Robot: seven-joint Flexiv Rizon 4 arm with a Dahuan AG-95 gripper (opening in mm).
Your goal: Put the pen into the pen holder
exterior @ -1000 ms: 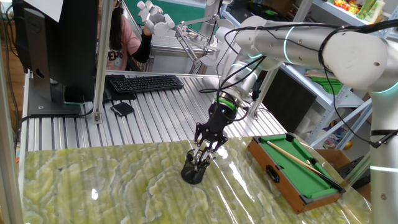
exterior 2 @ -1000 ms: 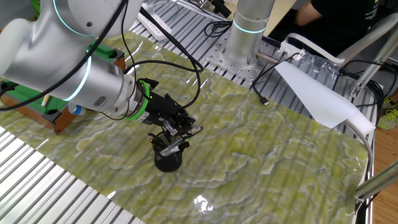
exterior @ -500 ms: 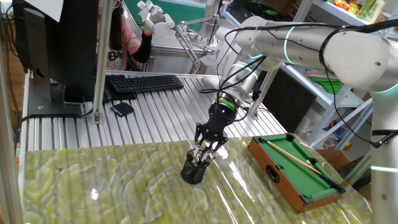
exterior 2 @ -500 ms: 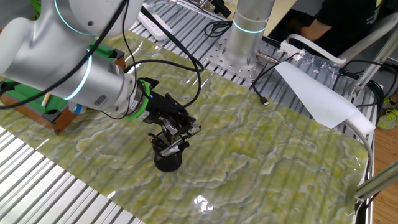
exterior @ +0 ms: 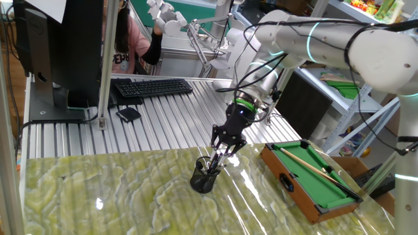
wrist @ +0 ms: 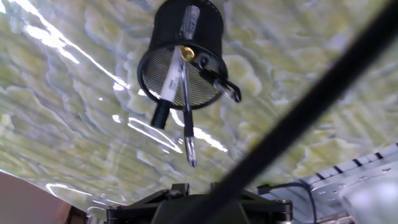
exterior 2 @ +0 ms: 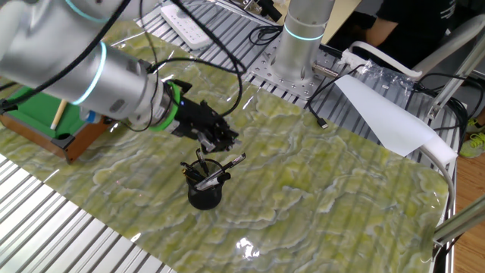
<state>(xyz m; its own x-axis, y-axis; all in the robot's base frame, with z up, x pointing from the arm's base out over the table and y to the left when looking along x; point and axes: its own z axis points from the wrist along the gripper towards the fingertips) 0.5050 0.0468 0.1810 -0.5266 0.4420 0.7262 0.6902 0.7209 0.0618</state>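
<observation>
Hand view shows pen (wrist: 187,118) inside pen holder (wrist: 186,37).

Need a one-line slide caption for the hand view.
Looking down the gripper at the black mesh pen holder on the green marbled table, pens leaning out over its rim.

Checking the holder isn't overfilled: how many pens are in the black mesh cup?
At least 4 pens in the pen holder, among them a thick black one leaning left, a slim one in the middle, one leaning right. Others may be hidden.
</observation>
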